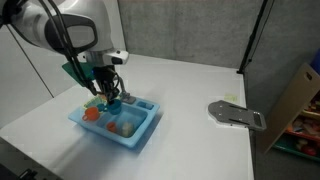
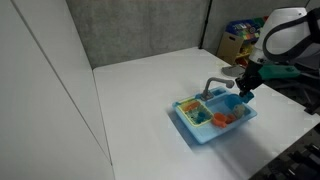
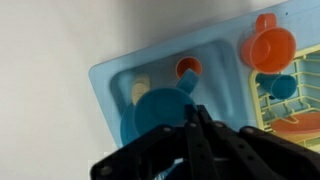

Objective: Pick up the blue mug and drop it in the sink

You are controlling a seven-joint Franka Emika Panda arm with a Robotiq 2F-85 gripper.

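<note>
In the wrist view the jaws come up from 6 o'clock and are pinched together on the 3 o'clock side of the mug (image 3: 155,112). They grip its wall. The mug is seen from above, open side up. It hangs over the basin of the sink (image 3: 108,72) and covers the basin's 6 o'clock part. Whether it touches the basin floor cannot be told.

A round orange cup (image 3: 188,67) shows in the basin at 1 o'clock from the mug. An orange cup (image 3: 270,45) sits on the sink unit further out, toward 2 o'clock. Just below that cup a small teal round piece (image 3: 283,87) lies at the edge of the yellow rack (image 3: 262,112), at 3 o'clock from the mug.

In both exterior views the arm (image 1: 60,25) reaches down over the sink (image 1: 142,136), which stands on the white tabletop (image 1: 190,80). The jaws are low over the sink. The mug can be picked out there.

In an exterior view the grey faucet (image 2: 214,86) rises at 12 o'clock on the sink (image 2: 198,134), and an orange toy (image 2: 222,119) lies inside.

A flat grey object (image 1: 237,114) lies on the tabletop, well apart from the sink at 3 o'clock.
</note>
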